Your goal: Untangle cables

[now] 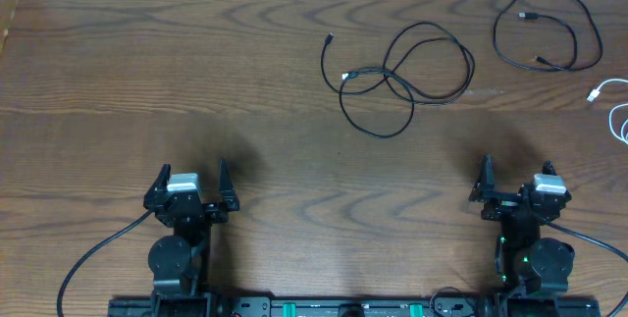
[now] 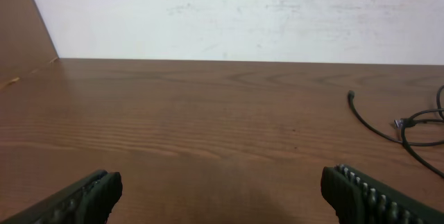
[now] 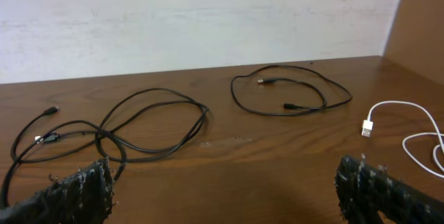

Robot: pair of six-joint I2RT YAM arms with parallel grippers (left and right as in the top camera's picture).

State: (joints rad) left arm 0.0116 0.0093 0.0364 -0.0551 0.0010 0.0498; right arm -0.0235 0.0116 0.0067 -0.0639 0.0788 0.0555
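Note:
One black cable [image 1: 391,75] lies in crossing loops at the table's back centre-right. A second black cable [image 1: 530,15] forms a separate loop at the back right. The white cable [image 1: 595,94] runs off the right edge. Both grippers are near the front edge, far from the cables. The left gripper [image 1: 191,178] is open with nothing in it. The right gripper [image 1: 515,175] is open and empty too. The right wrist view has the looped cable [image 3: 105,136], the second black cable [image 3: 288,105] and the white plug [image 3: 368,127] ahead of the right gripper [image 3: 225,193]. In the left wrist view a cable end [image 2: 404,123] lies far right of the left gripper [image 2: 222,196].
The wooden table [image 1: 196,72] ends at a white wall [image 3: 208,16] along the back. A brown side panel [image 2: 21,30] stands at the far left and another [image 3: 423,16] at the far right. Thick black arm cables [image 1: 88,258] trail at the front.

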